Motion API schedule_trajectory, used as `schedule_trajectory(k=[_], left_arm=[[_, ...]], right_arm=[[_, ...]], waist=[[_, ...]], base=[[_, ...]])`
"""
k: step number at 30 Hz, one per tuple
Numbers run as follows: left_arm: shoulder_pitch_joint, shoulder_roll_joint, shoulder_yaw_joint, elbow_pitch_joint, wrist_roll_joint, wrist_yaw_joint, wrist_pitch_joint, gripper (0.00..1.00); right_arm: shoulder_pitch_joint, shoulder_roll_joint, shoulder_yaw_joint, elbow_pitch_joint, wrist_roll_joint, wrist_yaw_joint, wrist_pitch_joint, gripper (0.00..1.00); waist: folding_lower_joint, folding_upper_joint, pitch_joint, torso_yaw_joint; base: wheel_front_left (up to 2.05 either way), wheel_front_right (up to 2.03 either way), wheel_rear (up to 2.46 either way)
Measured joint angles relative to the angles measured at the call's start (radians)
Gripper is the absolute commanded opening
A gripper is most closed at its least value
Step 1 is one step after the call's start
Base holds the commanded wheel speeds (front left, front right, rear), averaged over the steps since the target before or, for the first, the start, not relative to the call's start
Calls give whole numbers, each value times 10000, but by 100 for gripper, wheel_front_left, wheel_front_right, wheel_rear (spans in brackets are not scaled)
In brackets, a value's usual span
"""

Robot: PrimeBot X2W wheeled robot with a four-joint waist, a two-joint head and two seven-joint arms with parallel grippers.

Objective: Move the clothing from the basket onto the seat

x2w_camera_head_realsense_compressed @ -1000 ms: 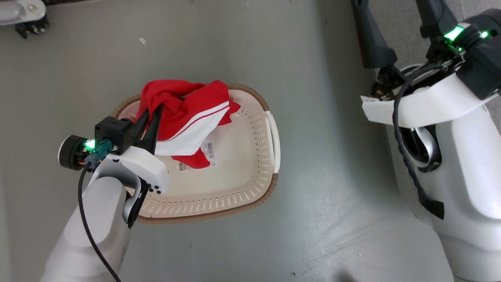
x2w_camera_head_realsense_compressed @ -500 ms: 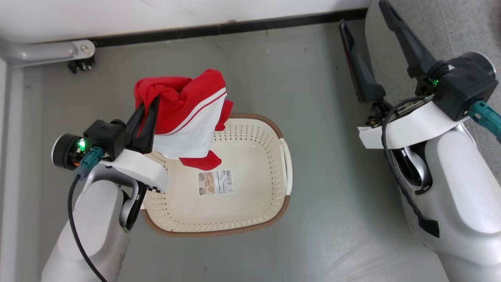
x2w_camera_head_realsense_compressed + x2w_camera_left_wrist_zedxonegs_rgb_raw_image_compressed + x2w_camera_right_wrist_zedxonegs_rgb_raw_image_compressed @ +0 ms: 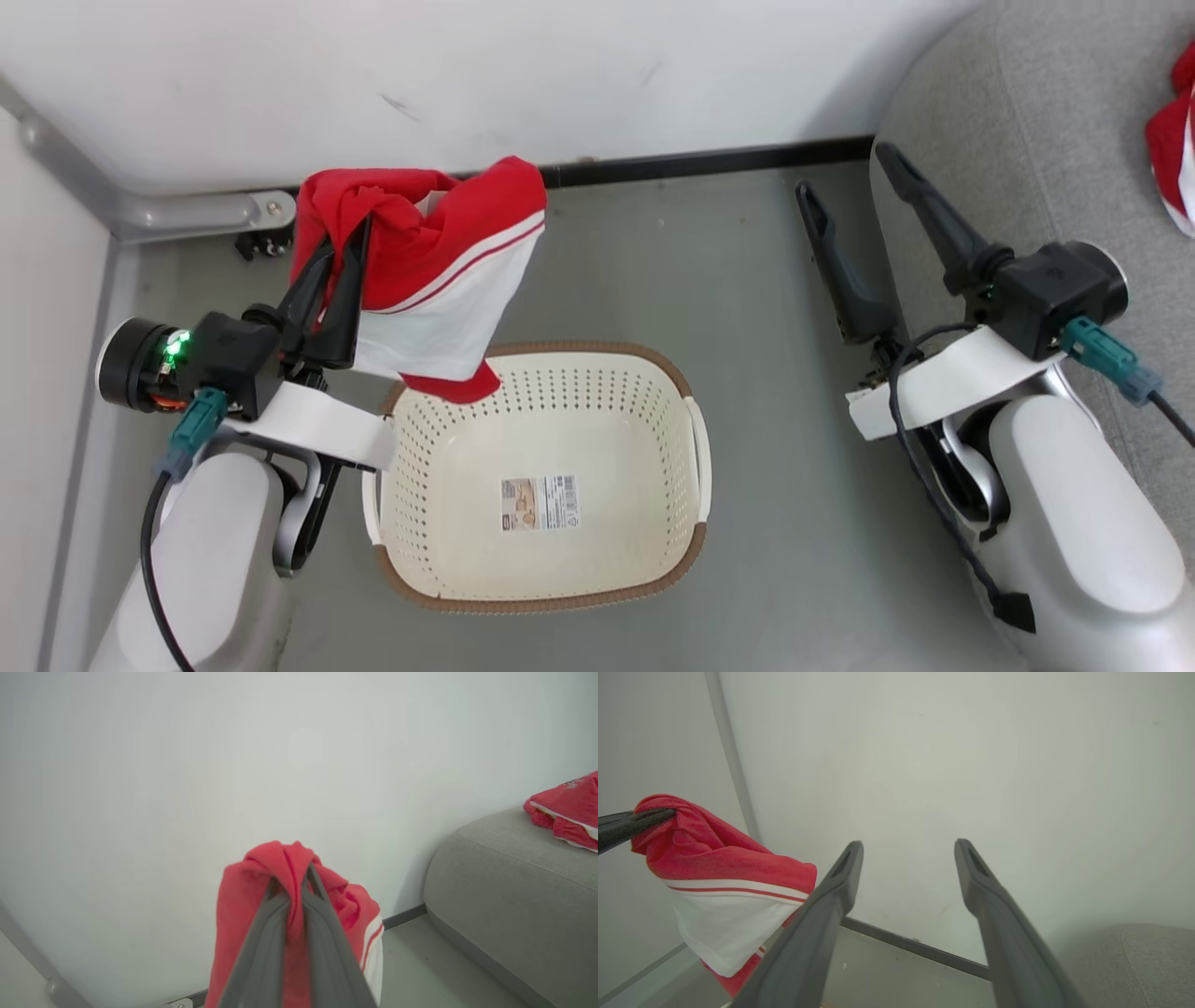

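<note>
Clothing (image 3: pixel 439 280) up in the air in the head view: a red garment with a white panel, bunched in the left end effector (image 3: pixel 344 238), whose fingers are pinched tight on a fold; the cloth hangs above the far left corner of the basket (image 3: pixel 597 347), its lowest red tip just over the brown rim; the basket looks empty bar its sticker, standing on the grey floor (image 3: pixel 747 280); the right end effector (image 3: pixel 842 170) stands wide with nothing between its fingers, just beside the rounded edge of the seat (image 3: pixel 1027 140); a second red garment (image 3: pixel 1174 159) already lies on the cushion at far right.

Over to the left wrist view; two dark fingers close together, red fabric squeezed between them and spilling down both sides; the seat sits off to the right, so the carry, I judge, goes that way.

Right wrist view now; fingers spread wide and empty, the held garment dangling to their left, white panel facing this camera.

To do this well: keep the pinch firm; lift enough that the trailing hem clears the basket rim and the seat's edge; swing across without snagging the open right fingers; let go only once the cloth is well over the cushion, not at the rounded lip where it could slide off.
</note>
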State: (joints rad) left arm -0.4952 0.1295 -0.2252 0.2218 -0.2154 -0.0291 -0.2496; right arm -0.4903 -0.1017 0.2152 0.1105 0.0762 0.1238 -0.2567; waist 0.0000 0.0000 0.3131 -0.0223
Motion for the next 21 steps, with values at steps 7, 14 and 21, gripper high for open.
schedule_trajectory(k=[7, 14, 21], left_arm=[[693, 58, 59, -731, 69, 92, 0, 0], [980, 167, -75, -1338, 265, 100, 0, 0], [1074, 290, -219, -1860, 418, 88, -29, 0]], right_arm=[[614, -27, 234, 326, 176, 0, 0, 100], [1074, -132, 646, 550, 387, 0, 0, 100], [1355, -278, 1335, 612, 685, 0, 0, 100]], waist=[[1, 0, -770, 95], [0, 0, -1373, 170], [0, 0, -1837, 247]], base=[[0, 0, 0], [0, 0, 0], [0, 0, 0]])
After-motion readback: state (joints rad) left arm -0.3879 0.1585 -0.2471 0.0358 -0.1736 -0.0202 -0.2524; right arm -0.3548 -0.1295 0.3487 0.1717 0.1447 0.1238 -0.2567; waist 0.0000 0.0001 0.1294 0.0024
